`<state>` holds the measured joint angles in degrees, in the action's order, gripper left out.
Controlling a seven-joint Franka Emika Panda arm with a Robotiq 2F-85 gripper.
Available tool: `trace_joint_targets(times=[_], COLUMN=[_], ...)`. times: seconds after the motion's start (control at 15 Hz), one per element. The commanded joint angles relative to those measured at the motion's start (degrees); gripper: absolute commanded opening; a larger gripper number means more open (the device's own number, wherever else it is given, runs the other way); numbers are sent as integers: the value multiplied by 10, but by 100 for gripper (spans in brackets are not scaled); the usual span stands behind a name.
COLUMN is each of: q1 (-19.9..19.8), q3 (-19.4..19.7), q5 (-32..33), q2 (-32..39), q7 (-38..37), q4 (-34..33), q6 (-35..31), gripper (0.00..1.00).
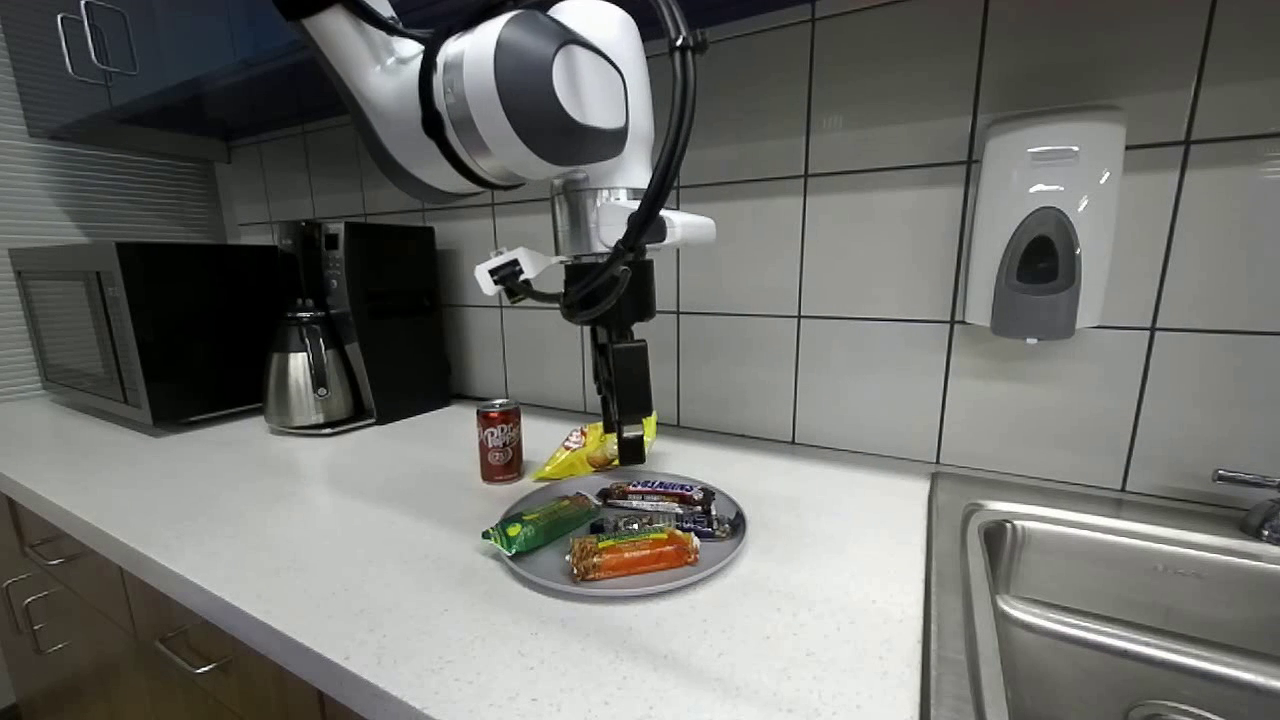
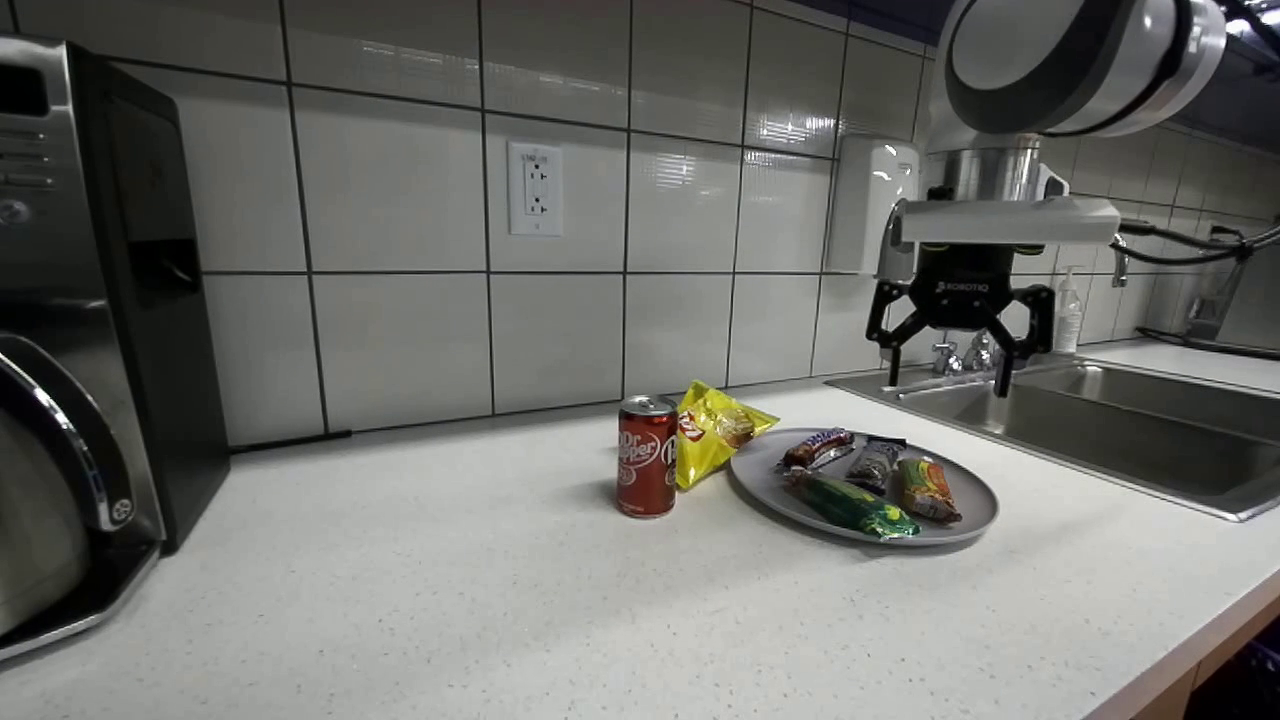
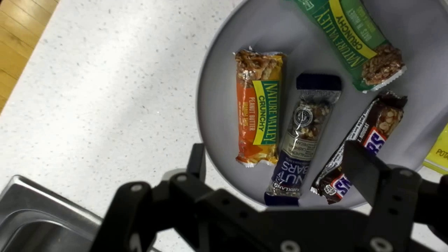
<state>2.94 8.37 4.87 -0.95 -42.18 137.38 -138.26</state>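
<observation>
Black, jointed and two-fingered, the claw [image 2: 948, 385] hangs in the air with its fingers [image 2: 1003, 375] standing wide apart, clear above a round grey plate [image 3: 218, 105]. The plate sits on a speckled white counter surface [image 1: 350, 560], between a stainless steel sink [image 1: 950, 600] and, well apart, a black coffee maker [image 1: 395, 320] with a steel carafe [image 1: 308, 375] near the surface's back edge, below a pale tiled wall [image 1: 880, 250]. On the plate, a dark brown Snickers bar [image 1: 655, 495] lies nearest the wall; in the wrist view a finger blocks part of it. Just beside it rests a slim Kirkland nut bar [image 3: 301, 140] in clear film with navy ends, and next to that an orange-and-yellow Nature Valley peanut butter packet [image 3: 260, 108], closest of these three to the front edge of the surface. A green Nature Valley packet [image 3: 350, 42] lies on the coffee maker's side, one end at the plate's rim. Off the plate, near the back edge of the surface, rests a shiny yellow snack bag [image 2: 712, 435]; I cannot tell whether it touches the rim. An upright red Dr Pepper can [image 2: 645, 458] stands just beside the bag, nearer the coffee maker. A white soap dispenser [image 1: 1048, 220] with a grey front hangs on the wall above the sink's back edge.
</observation>
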Motion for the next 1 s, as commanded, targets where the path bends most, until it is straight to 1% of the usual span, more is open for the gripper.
trace_joint_targets(times=[0.0, 0.53, 0.93], q1=[-27, -47, -55], q3=[-23, -43, -50], q5=[4, 15, 7], q2=[-59, -131, -186], q7=[55, 148, 215], q4=[32, 65, 91], q6=[39, 110, 154], gripper=[100, 100, 100])
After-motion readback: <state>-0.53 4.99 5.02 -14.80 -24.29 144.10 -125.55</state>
